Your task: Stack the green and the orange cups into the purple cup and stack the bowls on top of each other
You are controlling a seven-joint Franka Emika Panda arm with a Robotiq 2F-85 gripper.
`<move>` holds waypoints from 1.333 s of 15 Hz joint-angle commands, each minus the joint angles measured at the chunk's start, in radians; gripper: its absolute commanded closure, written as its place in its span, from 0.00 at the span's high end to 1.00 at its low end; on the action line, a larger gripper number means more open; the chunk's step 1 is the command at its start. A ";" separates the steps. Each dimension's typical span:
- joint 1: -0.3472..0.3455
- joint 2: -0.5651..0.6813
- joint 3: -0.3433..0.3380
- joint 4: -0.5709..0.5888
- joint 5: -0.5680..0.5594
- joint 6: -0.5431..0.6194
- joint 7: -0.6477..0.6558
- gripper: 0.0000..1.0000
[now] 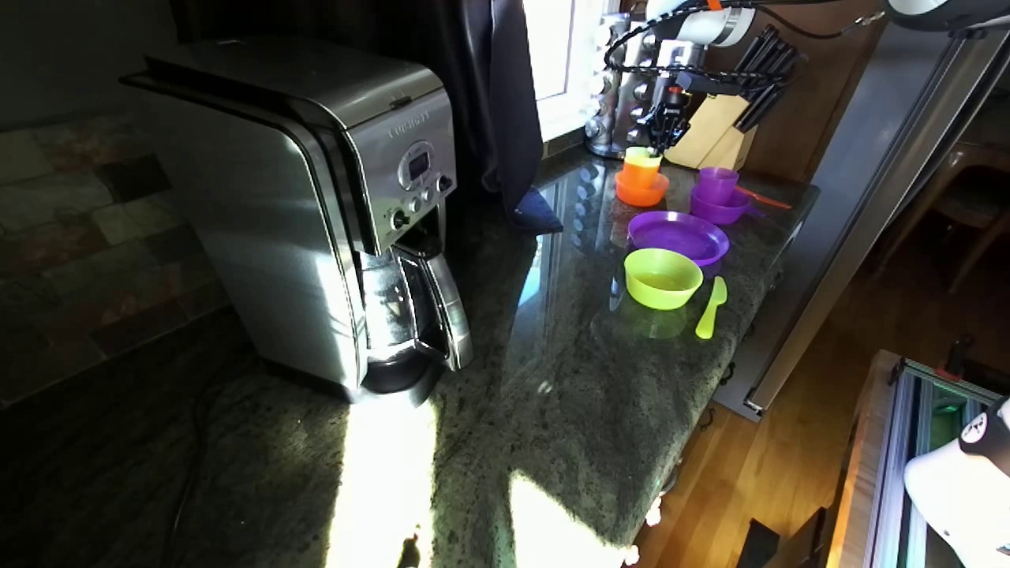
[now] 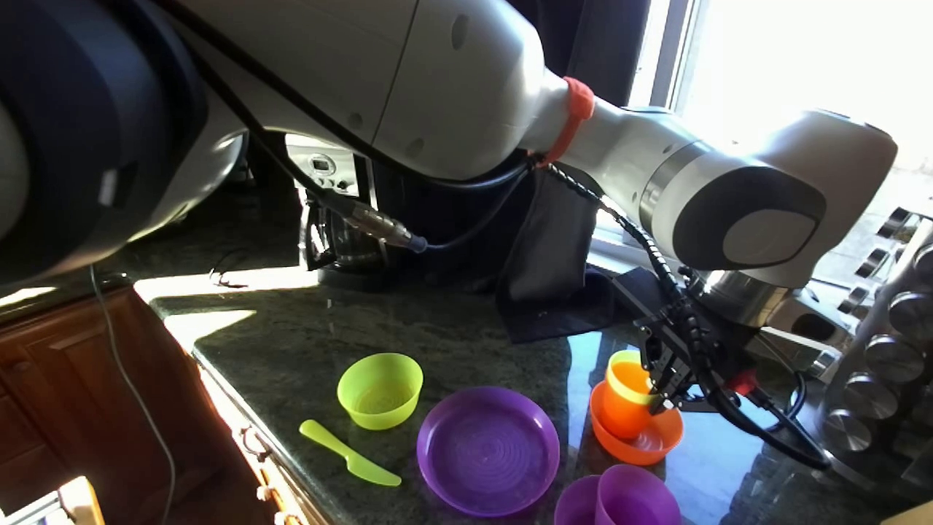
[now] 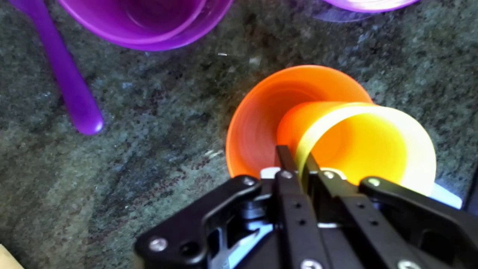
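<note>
The green cup (image 3: 422, 149) sits nested inside the orange cup (image 2: 627, 408), its pale lime rim showing above. Both are within the orange bowl (image 3: 257, 97); whether their base touches it, I cannot tell. My gripper (image 3: 297, 153) is shut on the green cup's rim, one finger inside and one outside; in an exterior view the gripper (image 2: 660, 397) reaches down from the right. The purple cup (image 1: 718, 185) stands in the purple bowl (image 1: 714, 210), close by the orange bowl. Farther along the counter, the lime green bowl (image 2: 379, 394) rests by itself.
A purple plate (image 2: 488, 452) lies between the lime bowl and the orange bowl. Near the counter edge is a lime knife (image 1: 712, 309); a purple utensil (image 3: 71, 89) lies beside the purple bowl. Behind the gripper stand a knife block (image 1: 706, 138) and a jar rack (image 2: 893, 364).
</note>
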 commanded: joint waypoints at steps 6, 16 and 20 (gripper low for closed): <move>-0.007 -0.193 -0.016 -0.153 0.022 0.007 -0.012 0.02; -0.028 -0.423 -0.114 -0.314 -0.124 -0.147 -0.209 0.02; -0.029 -0.450 -0.137 -0.365 -0.160 -0.147 -0.263 0.02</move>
